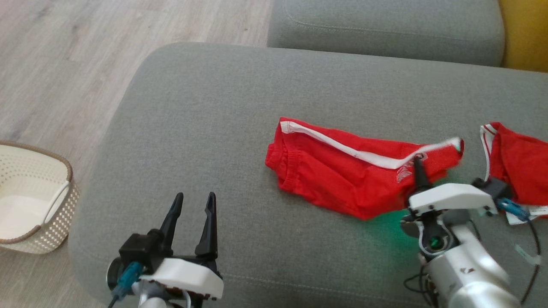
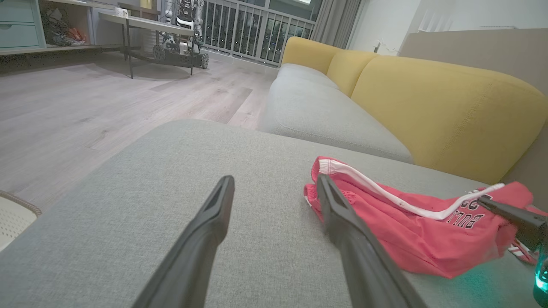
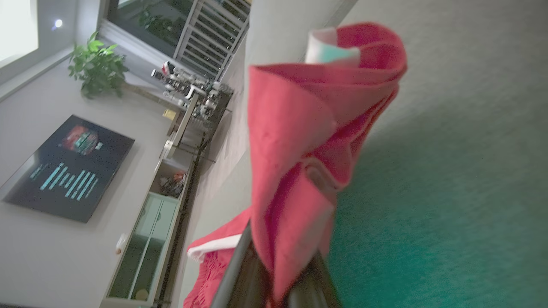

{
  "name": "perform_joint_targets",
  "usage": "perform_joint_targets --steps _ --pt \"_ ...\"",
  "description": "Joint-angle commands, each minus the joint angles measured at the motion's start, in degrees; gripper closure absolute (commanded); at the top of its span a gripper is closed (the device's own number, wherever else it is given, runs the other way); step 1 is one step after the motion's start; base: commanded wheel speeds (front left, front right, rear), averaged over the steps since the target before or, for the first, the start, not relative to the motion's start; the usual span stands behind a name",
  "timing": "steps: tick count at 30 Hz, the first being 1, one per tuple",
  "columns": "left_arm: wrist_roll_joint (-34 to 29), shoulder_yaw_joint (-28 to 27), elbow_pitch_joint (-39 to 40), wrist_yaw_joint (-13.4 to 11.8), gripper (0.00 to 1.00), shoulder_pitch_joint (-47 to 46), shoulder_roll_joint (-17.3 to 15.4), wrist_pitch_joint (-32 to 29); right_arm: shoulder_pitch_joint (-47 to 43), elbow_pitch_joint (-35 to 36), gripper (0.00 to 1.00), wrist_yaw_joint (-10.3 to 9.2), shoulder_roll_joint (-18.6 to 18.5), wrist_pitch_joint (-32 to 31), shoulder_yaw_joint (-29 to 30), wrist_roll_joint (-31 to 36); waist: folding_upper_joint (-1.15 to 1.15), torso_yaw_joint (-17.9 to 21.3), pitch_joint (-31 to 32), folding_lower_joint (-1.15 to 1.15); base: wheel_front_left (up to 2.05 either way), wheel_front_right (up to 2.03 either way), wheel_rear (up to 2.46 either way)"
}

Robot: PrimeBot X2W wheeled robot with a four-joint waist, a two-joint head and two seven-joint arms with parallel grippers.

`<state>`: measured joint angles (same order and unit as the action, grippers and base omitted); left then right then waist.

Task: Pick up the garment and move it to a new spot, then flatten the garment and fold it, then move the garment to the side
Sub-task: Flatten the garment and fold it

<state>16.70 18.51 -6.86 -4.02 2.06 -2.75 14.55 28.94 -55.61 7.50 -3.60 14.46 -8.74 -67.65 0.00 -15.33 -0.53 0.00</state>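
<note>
The garment (image 1: 342, 171) is a pair of red shorts with a white side stripe, lying crumpled across the grey sofa cushion (image 1: 205, 111). My right gripper (image 1: 417, 164) is shut on its right end, and that cloth is lifted and draped over the fingers (image 3: 239, 273) in the right wrist view, where the garment (image 3: 291, 141) hangs close to the camera. My left gripper (image 1: 195, 196) stands open over bare cushion, well left of the shorts. In the left wrist view the garment (image 2: 411, 222) lies just right of the left gripper (image 2: 276, 182), with black lettering showing on the cloth.
A second red garment (image 1: 518, 167) with white trim lies at the cushion's right edge. A cream woven basket (image 1: 64, 205) stands on the wooden floor (image 1: 64, 64) to the left. Another grey seat cushion (image 1: 385, 25) and a yellow backrest (image 1: 526, 34) lie beyond.
</note>
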Motion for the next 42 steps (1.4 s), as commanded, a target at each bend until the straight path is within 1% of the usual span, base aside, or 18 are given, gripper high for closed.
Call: perform_joint_targets --steps 1,6,9,15,26,33,37,42 --pt "-0.68 -1.78 1.56 0.19 0.00 -1.40 -0.13 0.45 0.41 2.35 1.00 -0.01 0.72 0.46 -2.18 0.18 0.00 -0.18 0.09 0.00 0.00 0.00 0.00" --pt "-0.83 -1.81 1.28 0.38 0.00 -1.26 -0.13 0.45 -1.58 9.60 1.00 -0.01 0.72 0.51 -8.44 -0.40 0.00 -0.83 0.24 0.00 0.00 0.00 0.00" --pt "-0.88 -1.84 1.27 0.45 0.00 -1.47 -0.13 0.45 -2.75 13.39 1.00 -0.01 0.72 0.52 -11.89 -1.86 0.00 -1.35 -0.06 0.00 0.00 0.00 0.00" --pt "-0.48 -1.36 1.24 0.36 0.00 -1.93 -0.13 0.45 -2.71 17.52 1.00 -0.01 0.72 0.52 -14.60 -3.11 0.00 -2.86 -1.03 0.00 0.00 0.00 0.00" --pt "0.44 -0.42 0.94 -0.04 0.00 -2.79 -0.13 0.45 0.40 16.56 1.00 -0.01 0.72 0.53 -17.41 -3.07 0.00 -6.19 -2.98 0.00 0.00 0.00 0.00" --pt "1.09 0.39 0.86 -0.27 0.00 -3.10 -0.13 0.45 1.82 16.43 1.00 -0.01 0.72 0.53 -16.02 -2.51 0.00 -7.77 -3.92 0.00 0.00 0.00 0.00" --pt "1.31 0.76 0.83 -0.41 0.00 -3.20 -0.13 0.45 2.00 15.69 1.00 -0.01 0.72 0.53 -17.72 -1.65 0.00 -8.31 -4.20 0.00 0.00 0.00 0.00" --pt "1.57 1.01 0.76 -0.47 0.00 -3.35 -0.13 0.45 2.70 11.96 1.00 -0.01 0.72 0.53 -21.61 -0.43 0.00 -9.09 -4.61 0.00 0.00 0.00 0.00"
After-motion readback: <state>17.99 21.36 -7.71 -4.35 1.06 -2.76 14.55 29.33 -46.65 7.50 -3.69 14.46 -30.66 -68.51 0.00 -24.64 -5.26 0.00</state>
